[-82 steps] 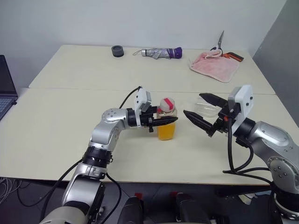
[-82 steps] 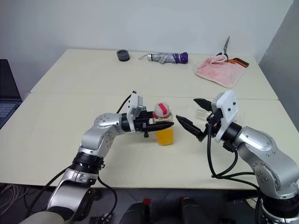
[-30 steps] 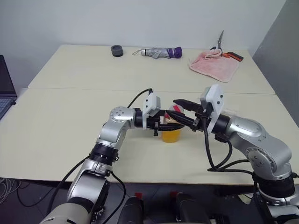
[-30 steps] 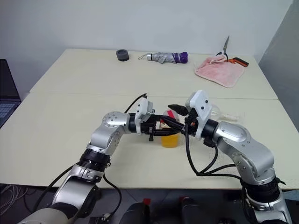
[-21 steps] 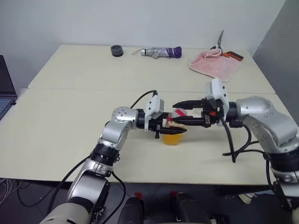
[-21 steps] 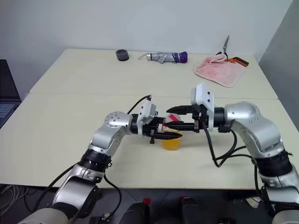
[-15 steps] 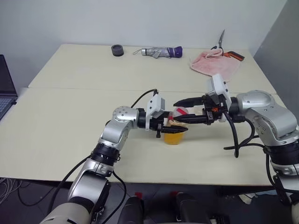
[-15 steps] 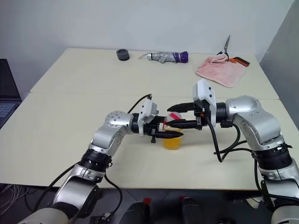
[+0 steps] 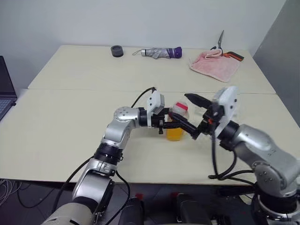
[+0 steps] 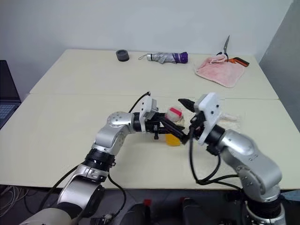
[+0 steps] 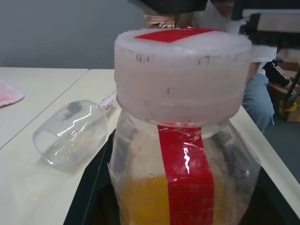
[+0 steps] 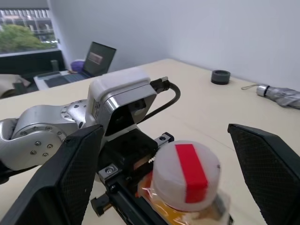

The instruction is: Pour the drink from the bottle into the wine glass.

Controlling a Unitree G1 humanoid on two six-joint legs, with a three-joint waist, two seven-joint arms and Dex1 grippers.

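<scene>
We read no brand or writing: the one bottle (image 9: 177, 123), at frame centre on the table (image 9: 56, 126), bears only a plain red strip over its white cap and down its clear body, with orange drink (image 9: 175, 134) in the lower part. Our left gripper (image 9: 174, 124) is clamped on the bottle. Our right gripper (image 9: 193, 117) gapes wide around the cap, holding nothing. One wine glass (image 11: 70, 133) lies on its side beside the bottle

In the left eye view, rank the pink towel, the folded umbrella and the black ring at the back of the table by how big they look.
1. pink towel
2. folded umbrella
3. black ring
All three lie about equally far back, so the order looks reliable.
</scene>
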